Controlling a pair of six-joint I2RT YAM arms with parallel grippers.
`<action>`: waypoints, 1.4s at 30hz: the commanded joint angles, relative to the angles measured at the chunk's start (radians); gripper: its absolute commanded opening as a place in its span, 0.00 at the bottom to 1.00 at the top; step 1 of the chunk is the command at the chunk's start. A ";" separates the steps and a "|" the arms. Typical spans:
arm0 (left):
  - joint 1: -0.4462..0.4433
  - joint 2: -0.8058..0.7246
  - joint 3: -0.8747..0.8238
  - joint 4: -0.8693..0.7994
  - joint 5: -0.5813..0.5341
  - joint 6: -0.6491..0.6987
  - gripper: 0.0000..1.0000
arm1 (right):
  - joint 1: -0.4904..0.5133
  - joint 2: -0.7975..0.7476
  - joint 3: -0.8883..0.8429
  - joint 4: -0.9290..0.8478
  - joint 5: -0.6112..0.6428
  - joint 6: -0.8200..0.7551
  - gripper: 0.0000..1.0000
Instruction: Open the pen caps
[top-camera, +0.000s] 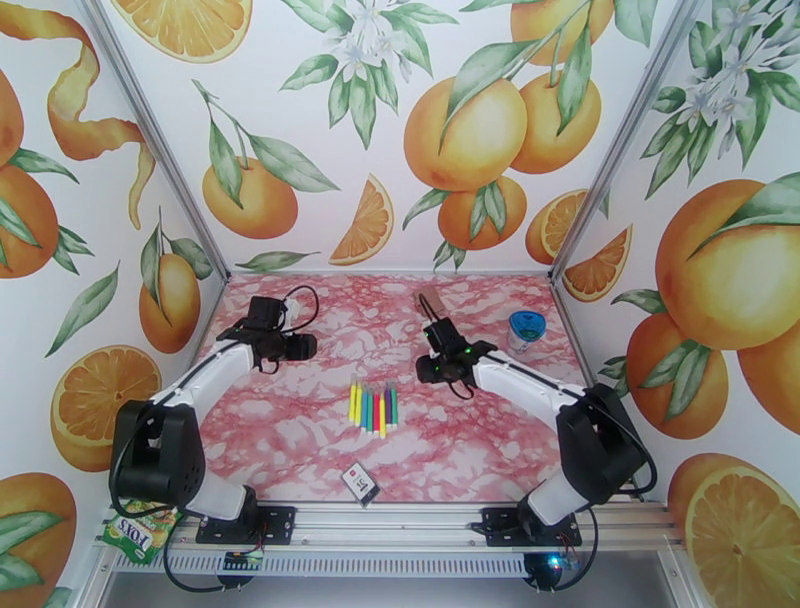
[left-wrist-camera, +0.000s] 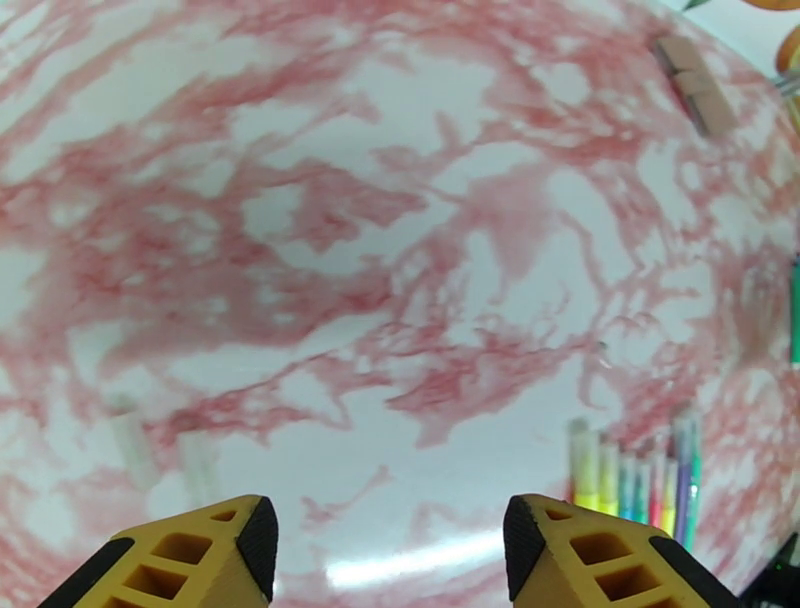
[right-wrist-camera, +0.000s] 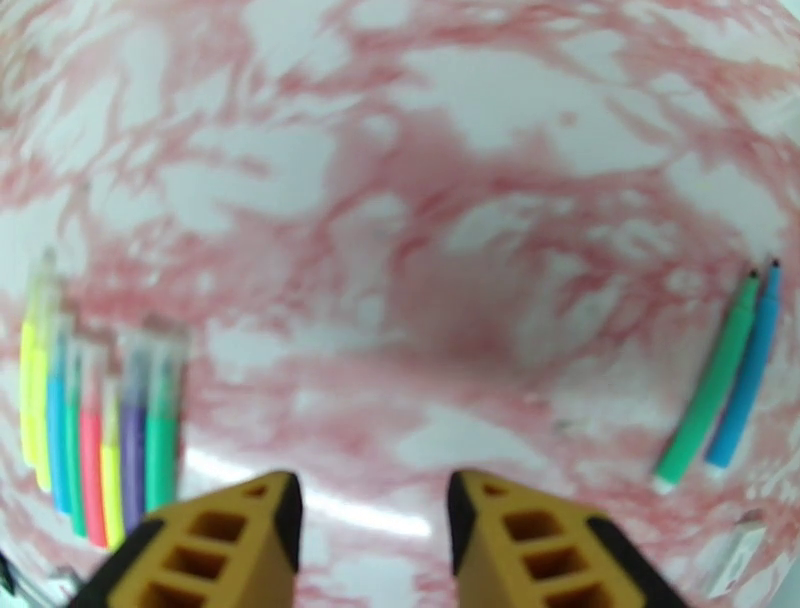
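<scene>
Several thin markers in yellow, green, blue, pink and purple lie side by side at the table's middle. The same row of markers sits lower right in the left wrist view, and these markers are at the left of the right wrist view. Their pen caps are blurred but can be made out. A green pen and a blue pen lie apart, dark tips upward. My left gripper hangs open over bare table. My right gripper is open too, between the row and the pair.
A round blue-lidded container stands at the right, and a small brown block lies toward the back. A black-and-white card rests near the front edge. The left arm and right arm flank the markers.
</scene>
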 joint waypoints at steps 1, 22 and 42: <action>0.004 -0.044 -0.032 0.112 0.095 0.000 0.67 | 0.028 0.001 -0.039 0.064 -0.071 0.039 0.45; 0.005 -0.055 -0.085 0.218 0.217 -0.033 0.70 | 0.172 0.125 -0.067 0.207 -0.142 0.141 0.45; 0.005 -0.047 -0.079 0.201 0.196 -0.022 0.71 | 0.185 0.222 0.026 0.057 0.002 0.151 0.40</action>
